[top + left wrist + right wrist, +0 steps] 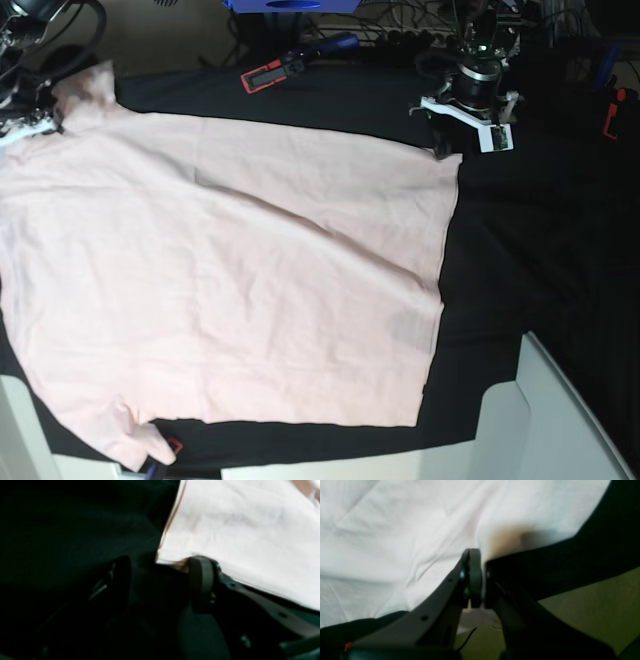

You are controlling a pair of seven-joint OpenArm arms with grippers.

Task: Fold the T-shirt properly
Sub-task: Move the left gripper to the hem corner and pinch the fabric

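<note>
The pale pink T-shirt [230, 280] lies spread with its plain side up on the black table cloth [540, 250]. My left gripper [442, 150] is at the shirt's far right corner. In the left wrist view it [162, 580] is open, and the shirt's corner [225, 530] lies just beyond the gap, touching one finger [201, 580]. My right gripper [50, 115] is at the far left of the base view. In the right wrist view it [482, 580] is shut on an edge of the shirt [395, 542], holding it raised off the table.
A red and black tool [265, 75] and cables lie at the back of the table. A blue box [285, 4] stands behind them. A white panel [545, 420] sits at the front right. A red item [610, 112] is at the far right.
</note>
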